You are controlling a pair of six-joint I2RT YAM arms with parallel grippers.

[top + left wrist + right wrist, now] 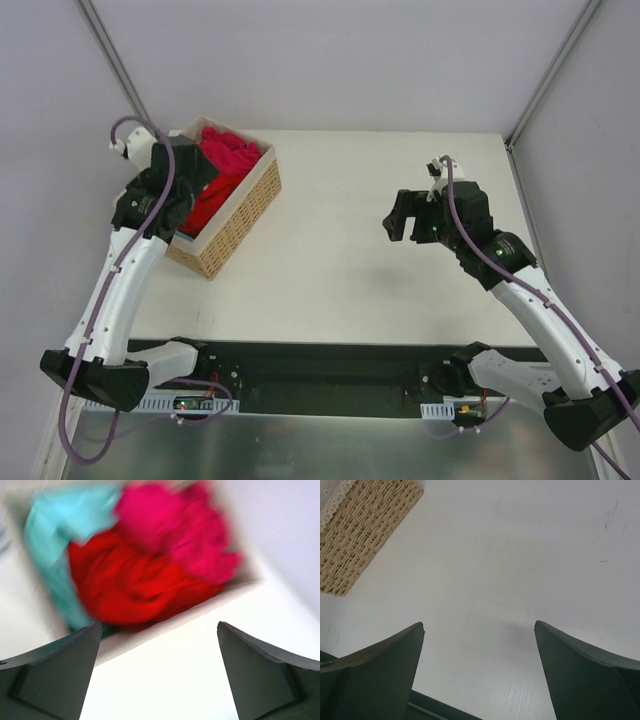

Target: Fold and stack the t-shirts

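The t-shirts lie crumpled in the wicker basket at the table's back left. A magenta-pink shirt is on top at the far end, a red one below it. The left wrist view, blurred, shows the magenta-pink shirt, the red shirt and a teal shirt. My left gripper is open and empty, hovering over the basket's left side. My right gripper is open and empty above bare table right of centre; it also shows in the right wrist view.
The basket's woven corner shows at the upper left of the right wrist view. The white table spreads between the basket and the right arm. Grey walls and metal frame posts surround the table.
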